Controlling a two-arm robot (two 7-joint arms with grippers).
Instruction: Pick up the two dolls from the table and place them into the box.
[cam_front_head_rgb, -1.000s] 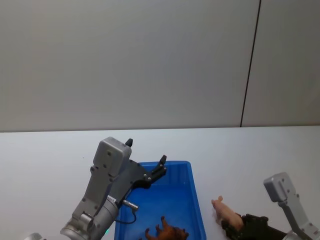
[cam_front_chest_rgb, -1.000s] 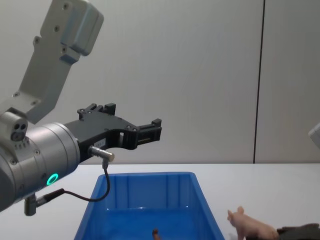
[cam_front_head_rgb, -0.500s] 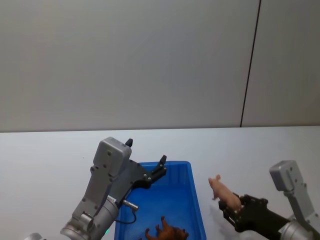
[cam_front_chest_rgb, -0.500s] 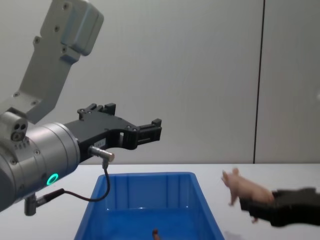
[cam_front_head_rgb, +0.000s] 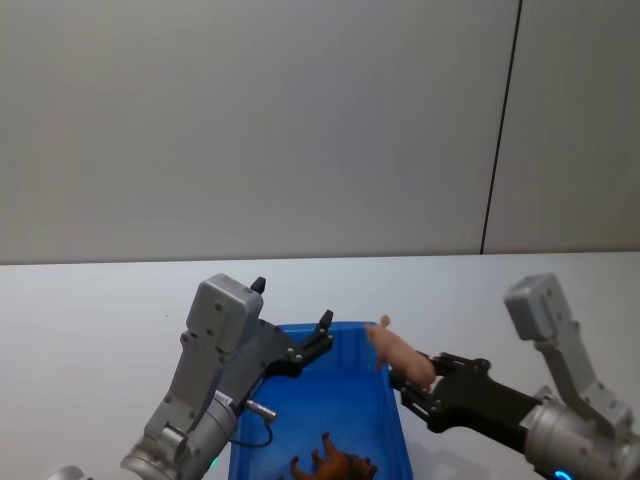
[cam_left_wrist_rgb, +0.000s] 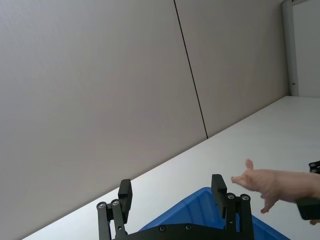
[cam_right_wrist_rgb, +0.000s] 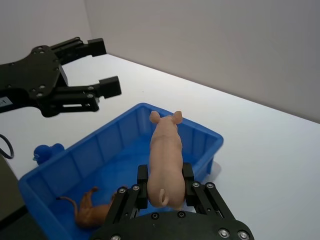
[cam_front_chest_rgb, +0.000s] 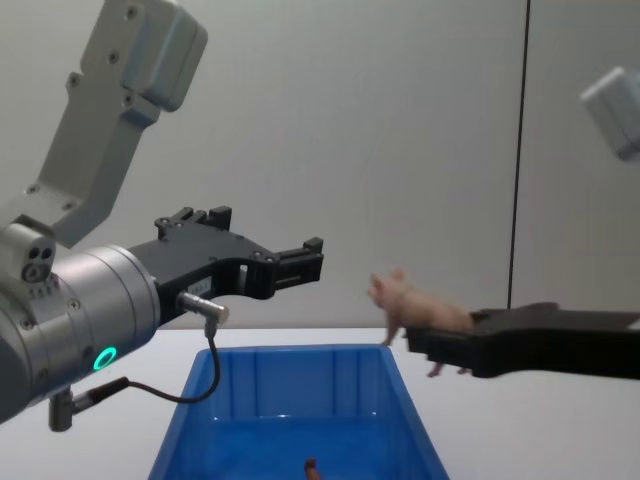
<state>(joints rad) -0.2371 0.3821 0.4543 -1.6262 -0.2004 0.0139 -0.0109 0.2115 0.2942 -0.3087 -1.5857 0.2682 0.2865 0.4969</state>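
My left claw (cam_front_head_rgb: 292, 303) hangs spread and empty above the far left corner of the box (cam_front_head_rgb: 350, 327). The reddish-brown doll (cam_front_head_rgb: 336, 466) lies inside the box, at its near end. My right claw (cam_front_head_rgb: 412, 378) pinches the pink pig (cam_front_head_rgb: 393, 348) by its rear, held above the box's right rim, clear of the table (cam_front_head_rgb: 90, 310).

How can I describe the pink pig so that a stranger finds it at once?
On the white table stands a blue box, with the open left gripper above its left side. Above its right rim the right gripper holds a pig in the air. It is pale pink with pointed ears, whereas the other doll, a reddish-brown animal, lies inside the box.
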